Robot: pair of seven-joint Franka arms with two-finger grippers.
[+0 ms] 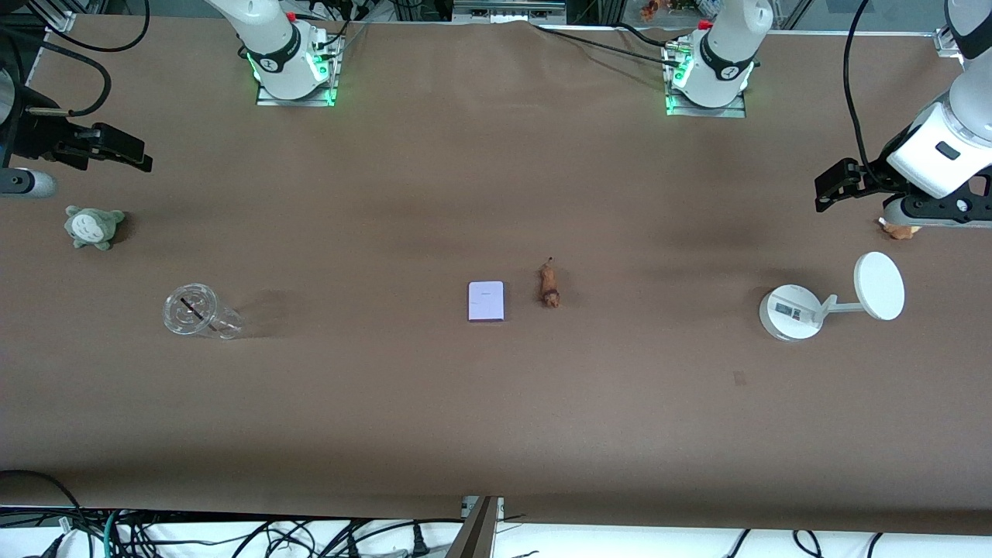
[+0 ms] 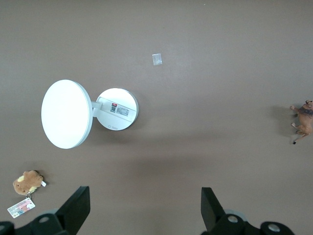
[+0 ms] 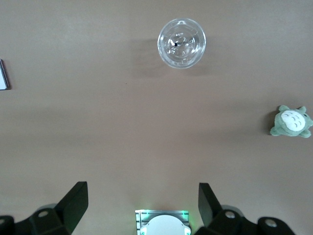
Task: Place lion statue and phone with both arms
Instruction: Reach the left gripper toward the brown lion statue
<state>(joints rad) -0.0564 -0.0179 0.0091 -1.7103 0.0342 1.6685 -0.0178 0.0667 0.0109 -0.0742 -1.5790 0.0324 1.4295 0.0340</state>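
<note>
The phone (image 1: 486, 301), a pale lavender slab, lies flat at the middle of the table. The lion statue (image 1: 549, 285), small and orange-brown, lies beside it toward the left arm's end. The lion also shows in the left wrist view (image 2: 304, 122). A corner of the phone shows in the right wrist view (image 3: 3, 74). My left gripper (image 1: 828, 186) (image 2: 144, 196) is open and empty, up over the table's left-arm end. My right gripper (image 1: 136, 153) (image 3: 143, 193) is open and empty, up over the right-arm end.
A white round stand (image 1: 789, 311) with a disc (image 1: 879, 285) and a brown plush (image 1: 899, 229) sit at the left arm's end. A clear cup (image 1: 198, 311) and a grey-green plush (image 1: 93, 226) sit at the right arm's end.
</note>
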